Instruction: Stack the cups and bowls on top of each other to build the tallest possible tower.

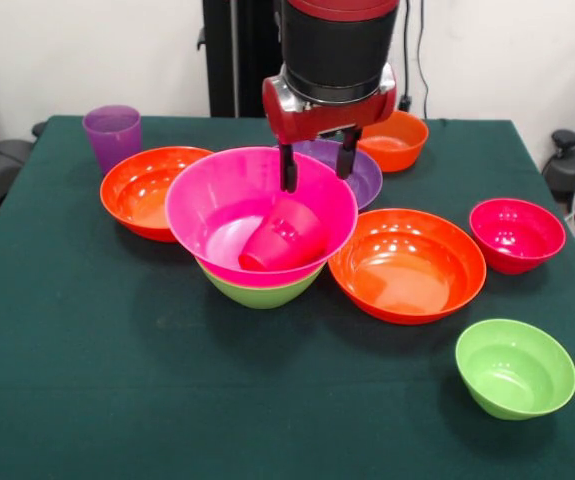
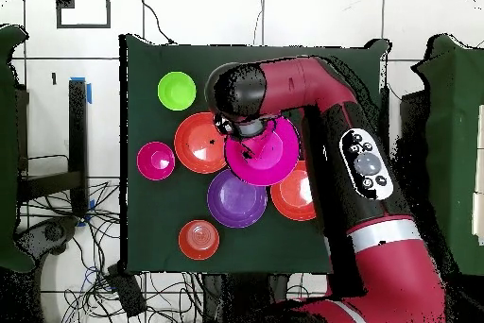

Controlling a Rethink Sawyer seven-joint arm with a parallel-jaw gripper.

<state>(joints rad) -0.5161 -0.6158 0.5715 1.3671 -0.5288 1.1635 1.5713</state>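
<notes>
Cup tipped inside pink bowl, just below end effector, fingers apart

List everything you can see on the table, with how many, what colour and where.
Purple cup: one, upright, far left corner.
Red-pink cup: one, tipped inside the hot pink bowl.
Hot pink bowl: one, nested on a lime green bowl, centre.
Orange bowls: three, left, centre right, far.
Purple bowl: one, behind the gripper.
Red-pink bowl: one, right.
Lime green bowl: one, near right.
Gripper: open, above the hot pink bowl.
</notes>
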